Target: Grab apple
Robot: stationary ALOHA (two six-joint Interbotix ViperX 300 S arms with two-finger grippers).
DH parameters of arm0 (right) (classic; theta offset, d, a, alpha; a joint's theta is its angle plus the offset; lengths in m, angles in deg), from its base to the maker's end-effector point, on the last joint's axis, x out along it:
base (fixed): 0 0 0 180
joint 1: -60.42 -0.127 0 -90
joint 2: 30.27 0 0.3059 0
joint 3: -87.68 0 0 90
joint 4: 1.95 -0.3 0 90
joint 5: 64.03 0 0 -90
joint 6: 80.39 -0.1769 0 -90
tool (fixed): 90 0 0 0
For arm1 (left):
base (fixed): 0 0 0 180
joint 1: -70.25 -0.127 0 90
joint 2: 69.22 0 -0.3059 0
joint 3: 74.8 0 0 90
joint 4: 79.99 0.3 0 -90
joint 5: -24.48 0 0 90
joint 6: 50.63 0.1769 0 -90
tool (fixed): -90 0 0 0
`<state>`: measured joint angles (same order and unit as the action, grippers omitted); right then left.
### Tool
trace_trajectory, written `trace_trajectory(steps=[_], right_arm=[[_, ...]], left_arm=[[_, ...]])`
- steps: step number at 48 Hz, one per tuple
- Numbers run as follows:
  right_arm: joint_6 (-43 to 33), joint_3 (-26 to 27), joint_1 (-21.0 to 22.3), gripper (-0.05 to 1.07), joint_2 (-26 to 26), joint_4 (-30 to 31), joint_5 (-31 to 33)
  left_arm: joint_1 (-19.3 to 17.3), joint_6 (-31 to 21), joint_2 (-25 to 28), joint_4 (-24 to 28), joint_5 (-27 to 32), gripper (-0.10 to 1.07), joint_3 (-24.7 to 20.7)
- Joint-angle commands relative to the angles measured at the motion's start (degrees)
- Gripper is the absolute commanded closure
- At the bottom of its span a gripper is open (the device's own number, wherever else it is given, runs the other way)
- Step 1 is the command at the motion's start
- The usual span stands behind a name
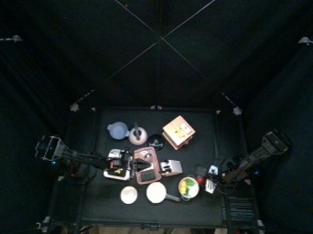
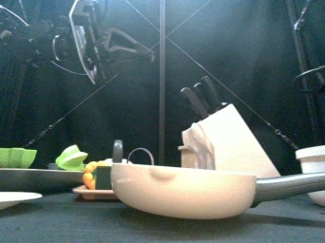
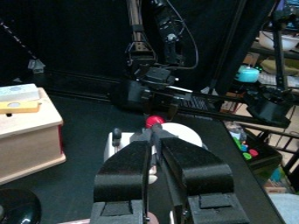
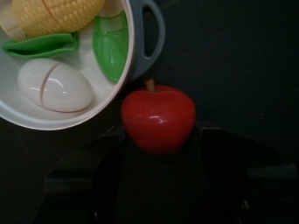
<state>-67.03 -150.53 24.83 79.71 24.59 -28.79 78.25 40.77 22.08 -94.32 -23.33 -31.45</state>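
The apple (image 4: 158,117) sits on the counter (image 4: 233,52) just beside a white bowl (image 4: 140,83) of toy food, stem up, near the front right. The right gripper (image 4: 158,162) hangs right over it, released and spread wide, jaws either side, clearly the nearer arm. The left gripper (image 3: 158,140) looks clenched with nothing in it, farther left.

In the right wrist view the white bowl (image 4: 70,66) beside the apple (image 4: 159,118) is cut off by the edge, and the right gripper (image 4: 160,157) is only a dark blur under the apple. In the top view the apple is a small red shape beside the bowl. In the front view the pan (image 2: 191,190) hides what stands behind it
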Motion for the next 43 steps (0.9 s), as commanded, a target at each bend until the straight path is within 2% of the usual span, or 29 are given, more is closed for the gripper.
trace_trajectory(steps=[1, 17, 35, 43], right_arm=[[0.09, 1.41, 0.09, 0.28, 2.37, 0.00, 2.20], [0.26, 2.90, 0.09, 0.28, 8.79, 0.53, 10.55], [0.26, 3.25, 0.09, 0.28, 9.49, 2.90, 11.16], [0.26, 4.92, 0.26, 0.28, 9.49, 8.53, 11.07]], left_arm=[[0.18, 0.00, -1.76, 0.00, -0.53, 0.43, -0.09], [0.26, 0.09, -1.58, 0.18, -0.44, 0.43, 0.09], [0.18, 0.09, -1.32, 0.18, -0.44, 0.42, 0.00], [0.88, -0.18, -0.53, 0.97, -0.44, 0.39, -0.88]])
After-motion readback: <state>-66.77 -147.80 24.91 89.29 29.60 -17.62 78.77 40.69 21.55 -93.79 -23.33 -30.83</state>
